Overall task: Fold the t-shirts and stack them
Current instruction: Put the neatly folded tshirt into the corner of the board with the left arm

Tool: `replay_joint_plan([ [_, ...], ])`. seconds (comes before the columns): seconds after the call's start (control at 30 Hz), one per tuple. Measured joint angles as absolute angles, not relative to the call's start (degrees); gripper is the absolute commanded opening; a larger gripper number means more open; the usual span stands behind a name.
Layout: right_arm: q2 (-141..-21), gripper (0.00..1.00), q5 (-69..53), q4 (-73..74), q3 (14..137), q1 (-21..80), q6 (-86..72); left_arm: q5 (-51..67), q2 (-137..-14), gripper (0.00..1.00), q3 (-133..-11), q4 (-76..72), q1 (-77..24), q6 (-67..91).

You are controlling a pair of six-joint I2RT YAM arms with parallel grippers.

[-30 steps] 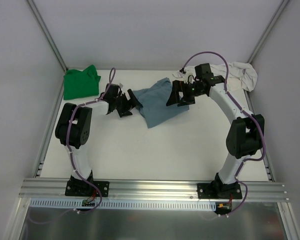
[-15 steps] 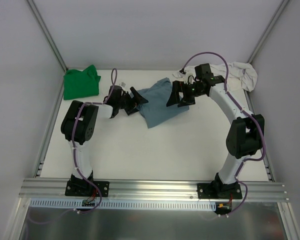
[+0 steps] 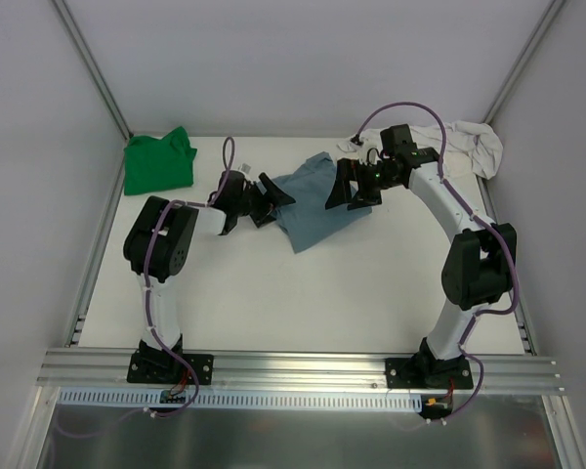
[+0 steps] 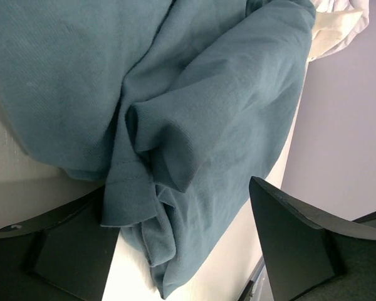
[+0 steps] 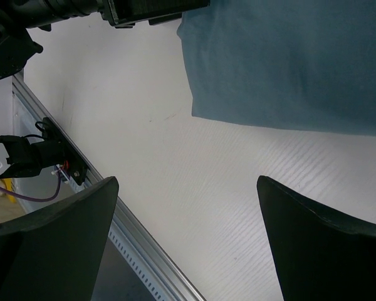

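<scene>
The slate-blue t-shirt (image 3: 311, 203) lies crumpled at centre-back of the table (image 3: 303, 293), between the two grippers. At its left edge is the left gripper (image 3: 271, 200), jaws wide apart w/ a bunched fold & hem of blue fabric lying between the fingers (image 4: 56, 251). The cloth drapes onto the inner edge of one finger and the other stands clear of it, so it's not clamped.

Over the shirt's right side hangs the right gripper (image 3: 350, 186), jaws spread as wide as they go, nothing between them. Its wrist view shows bare tabletop under the fingers, w/ the shirt's straight edge just past the tips.

The bright green t-shirt (image 3: 159, 162) lies folded into a rough rectangle at the back-left corner, well apart from the blue one. The cream t-shirt (image 3: 472, 147) is bunched in the back-right corner behind the right arm (a scrap of it shows past the blue shirt's far end in the left wrist view). The three shirts lie apart.
</scene>
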State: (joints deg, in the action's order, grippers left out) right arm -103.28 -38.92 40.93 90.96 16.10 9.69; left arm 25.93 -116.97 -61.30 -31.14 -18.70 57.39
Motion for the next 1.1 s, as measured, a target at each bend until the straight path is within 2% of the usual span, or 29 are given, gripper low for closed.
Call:
replay_joint_plan([
  [0.03, -103.3, 1.0, -38.9, 41.0, 91.0, 16.1, 9.7, 25.8, -117.0, 0.77, -61.2, -31.3, -18.7, 57.6],
  [0.07, -103.3, 0.99, -38.8, 41.1, 91.0, 16.1, 9.7, 25.6, -117.1, 0.68, -61.2, -31.2, -18.8, 57.7],
  [0.17, -103.3, 1.0, -38.8, 41.3, 91.0, 16.1, 9.7, 25.2, -118.0, 0.5, -61.2, -31.4, -18.8, 58.2],
  [0.2, -103.3, 1.0, -38.8, 41.5, 91.0, 16.1, 9.8, 25.1, -118.5, 0.4, -61.2, -31.6, -18.8, 58.3],
  [0.27, -103.3, 1.0, -38.8, 41.9, 91.0, 16.1, 9.9, 24.8, -119.1, 0.3, -61.2, -31.6, -18.8, 58.5],
  [0.3, -103.3, 0.99, -38.8, 42.0, 91.0, 16.1, 10.0, 24.8, -119.5, 0.21, -61.2, -31.5, -18.8, 58.5],
  [0.4, -103.3, 1.0, -38.7, 42.6, 91.0, 16.1, 10.2, 24.6, -120.1, 0.08, -61.3, -31.5, -18.8, 58.8],
  [0.43, -103.3, 1.0, -38.6, 42.7, 91.0, 16.1, 10.2, 24.6, -120.3, 0.0, -61.5, -31.5, -18.8, 58.9],
  [0.63, -103.3, 1.0, -38.4, 43.3, 90.9, 16.1, 10.5, 23.5, -120.9, 0.0, -66.1, -25.7, -18.8, 55.9],
  [0.97, -103.3, 1.0, -38.8, 43.4, 90.9, 16.1, 10.6, 13.9, -117.3, 0.0, -82.1, 3.1, -18.3, 34.2],
  [1.1, -103.3, 0.99, -39.1, 43.0, 90.9, 16.1, 10.6, 11.5, -115.7, 0.0, -83.8, 8.8, -17.0, 29.9],
])
